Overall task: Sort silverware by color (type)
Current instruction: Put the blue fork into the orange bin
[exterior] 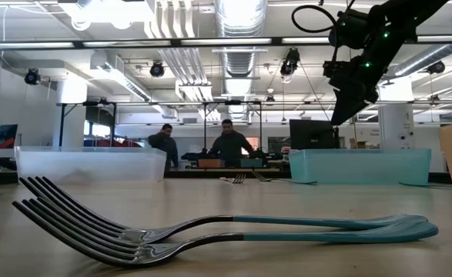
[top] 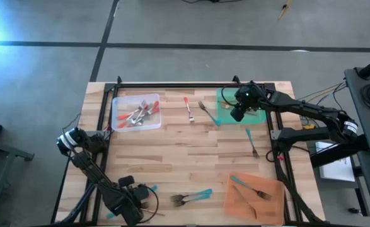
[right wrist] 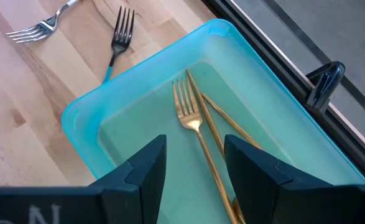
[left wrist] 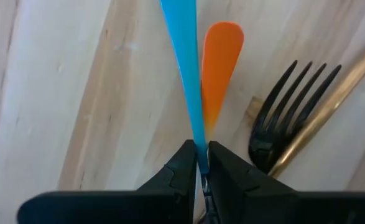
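- Wooden tabletop (top: 191,157): scattered silverware is thin, light, rigid, probably slippery.
- Left gripper (left wrist: 201,163): pinching teal handle (left wrist: 182,68); mid-handle hold advised.
- Right gripper (right wrist: 194,163): partly open above green tray (right wrist: 244,56).

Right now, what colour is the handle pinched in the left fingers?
Teal handle, clearest in the left wrist view.

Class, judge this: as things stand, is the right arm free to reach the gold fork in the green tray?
Probably yes: the right tool hangs open directly above the gold fork in the green tray, nothing between them.
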